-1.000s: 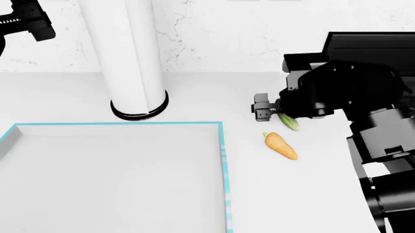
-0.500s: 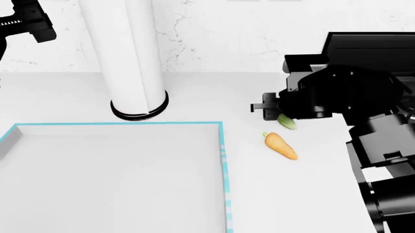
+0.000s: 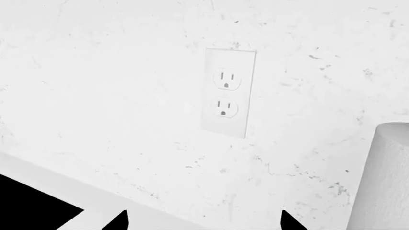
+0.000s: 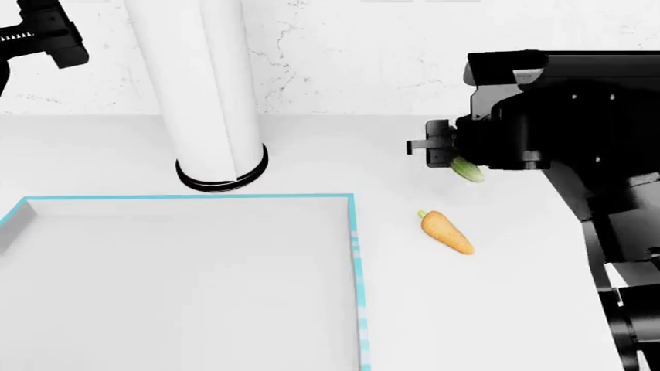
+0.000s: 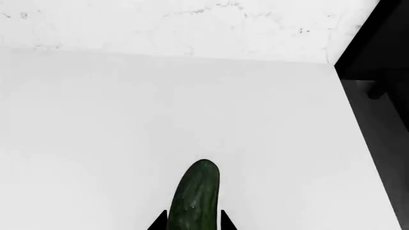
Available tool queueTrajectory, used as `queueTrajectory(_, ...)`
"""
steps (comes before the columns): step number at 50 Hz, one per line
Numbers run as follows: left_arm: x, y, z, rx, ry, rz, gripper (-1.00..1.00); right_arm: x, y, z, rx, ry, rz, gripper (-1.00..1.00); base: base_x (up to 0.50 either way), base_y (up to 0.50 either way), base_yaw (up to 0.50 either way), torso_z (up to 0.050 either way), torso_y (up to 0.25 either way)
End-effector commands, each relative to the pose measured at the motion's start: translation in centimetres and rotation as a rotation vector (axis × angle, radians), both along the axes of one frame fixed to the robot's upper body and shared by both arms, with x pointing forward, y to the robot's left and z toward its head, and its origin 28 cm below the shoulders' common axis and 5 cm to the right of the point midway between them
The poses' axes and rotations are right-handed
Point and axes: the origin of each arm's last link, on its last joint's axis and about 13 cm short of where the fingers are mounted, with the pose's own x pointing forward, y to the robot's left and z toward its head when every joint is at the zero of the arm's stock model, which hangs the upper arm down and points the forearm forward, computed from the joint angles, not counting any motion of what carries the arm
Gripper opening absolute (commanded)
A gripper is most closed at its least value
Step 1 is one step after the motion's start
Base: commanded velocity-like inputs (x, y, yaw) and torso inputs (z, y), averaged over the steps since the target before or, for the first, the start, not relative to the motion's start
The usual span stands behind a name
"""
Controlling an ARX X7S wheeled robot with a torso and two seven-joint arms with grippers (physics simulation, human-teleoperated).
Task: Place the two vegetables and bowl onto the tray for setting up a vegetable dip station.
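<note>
Far over on the left, the left gripper (image 3: pixel 203 225) hangs high and idle, facing a wall outlet (image 3: pixel 228 98); only two dark tips show at the edge of its wrist view, set well apart with nothing between them, so I read it as released. It is parked out of the way, I'd say, so the other arm has room to work.

Below it the tray (image 4: pixel 354 255) lies on the tabletop (image 4: pixel 495 301), its white floor bare, so none of the three items is on it yet. Its near placement leaves a short carry from the vegetables. Just behind its far rim stands a tall white cylinder (image 4: pixel 201 93) with a black base, which no part of the job concerns.

Right of the tray's blue rim, the carrot (image 4: pixel 447 232) rests alone on the tabletop, awaiting its turn.

Further right, the right gripper (image 4: pixel 454 158) is clenched on the cucumber (image 5: pixel 196 196), gripping one end so the rest pokes forward, raised clear of the tabletop; that clearance should carry it over the rim.

I cannot see the bowl anywhere.
</note>
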Motion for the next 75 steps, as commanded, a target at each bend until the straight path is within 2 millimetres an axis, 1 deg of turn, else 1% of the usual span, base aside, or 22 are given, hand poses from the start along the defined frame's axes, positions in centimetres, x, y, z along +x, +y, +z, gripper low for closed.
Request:
queueTrajectory(1, 0.0, 0.0, 0.0, -0.002, -0.001, 0.001, 1.0, -2.1, 0.6, 4.2, -0.005, -0.152, 0.087, -1.0, 0.0, 0.0, 0.0, 0.0, 0.0)
queueTrajectory(2, 0.0, 0.0, 0.0, -0.001, -0.003, 0.0, 1.0, -2.6, 0.8, 4.6, -0.027, -0.164, 0.111, -1.0, 0.0, 0.0, 0.0, 0.0, 0.0)
queueTrajectory(5, -0.1, 0.0, 0.0, -0.003, -0.004, 0.001, 1.0, -3.2, 1.1, 5.1, -0.048, -0.17, 0.137, -1.0, 0.0, 0.0, 0.0, 0.0, 0.0)
queueTrajectory(9, 0.0, 0.0, 0.0, 0.002, -0.003, 0.001, 1.0, -4.8, 2.2, 6.0, -0.07, -0.202, 0.235, -1.0, 0.0, 0.0, 0.0, 0.0, 0.0)
queueTrajectory(12, -0.1, -0.1, 0.1, 0.004, -0.004, -0.003, 1.0, -5.5, 2.7, 6.2, -0.093, -0.208, 0.256, -1.0, 0.0, 0.0, 0.0, 0.0, 0.0)
queueTrajectory(15, 0.1, -0.2, -0.1, 0.005, -0.001, -0.003, 1.0, -6.4, 3.2, 6.6, -0.104, -0.23, 0.312, -1.0, 0.0, 0.0, 0.0, 0.0, 0.0)
queueTrajectory(21, 0.0, -0.1, 0.3, 0.008, -0.009, -0.003, 1.0, -8.3, 4.3, 6.8, -0.101, -0.283, 0.399, -1.0, 0.0, 0.0, 0.0, 0.0, 0.0)
queueTrajectory(27, 0.1, -0.2, 0.1, 0.01, -0.005, -0.008, 1.0, -10.0, 5.3, 7.0, -0.078, -0.337, 0.489, -1.0, 0.0, 0.0, 0.0, 0.0, 0.0)
queueTrajectory(33, 0.2, 0.0, 0.0, 0.007, -0.003, -0.003, 1.0, -10.6, 5.8, 7.1, -0.074, -0.358, 0.523, -1.0, 0.0, 0.0, 0.0, 0.0, 0.0)
queueTrajectory(39, 0.0, -0.1, 0.2, 0.006, -0.005, -0.003, 1.0, -11.3, 6.8, 7.9, -0.064, -0.392, 0.571, -1.0, 0.0, 0.0, 0.0, 0.0, 0.0)
queueTrajectory(46, 0.2, 0.0, -0.1, 0.008, -0.001, -0.002, 1.0, -12.1, 8.8, 7.4, -0.081, -0.4, 0.671, -1.0, 0.0, 0.0, 0.0, 0.0, 0.0)
queueTrajectory(53, 0.2, 0.0, -0.2, 0.011, 0.002, -0.003, 1.0, -12.3, 10.1, 7.4, -0.068, -0.404, 0.739, -1.0, 0.0, 0.0, 0.0, 0.0, 0.0)
queueTrajectory(57, 0.1, 0.0, 0.0, 0.012, -0.002, -0.003, 1.0, -12.4, 11.0, 7.0, -0.049, -0.404, 0.777, -1.0, 0.0, 0.0, 0.0, 0.0, 0.0)
queueTrajectory(62, 0.2, 0.0, -0.3, 0.01, 0.004, -0.001, 1.0, -12.5, 12.2, 6.3, -0.03, -0.407, 0.838, -1.0, 0.0, 0.0, 0.0, 0.0, 0.0)
queueTrajectory(67, 0.2, 0.0, -0.2, 0.012, 0.004, -0.003, 1.0, -12.1, 12.9, 5.9, -0.004, -0.402, 0.872, -1.0, 0.0, 0.0, 0.0, 0.0, 0.0)
queueTrajectory(75, 0.2, 0.1, -0.4, 0.009, 0.005, 0.002, 1.0, -12.5, 14.0, 4.6, 0.016, -0.367, 0.939, -1.0, 0.0, 0.0, 0.0, 0.0, 0.0)
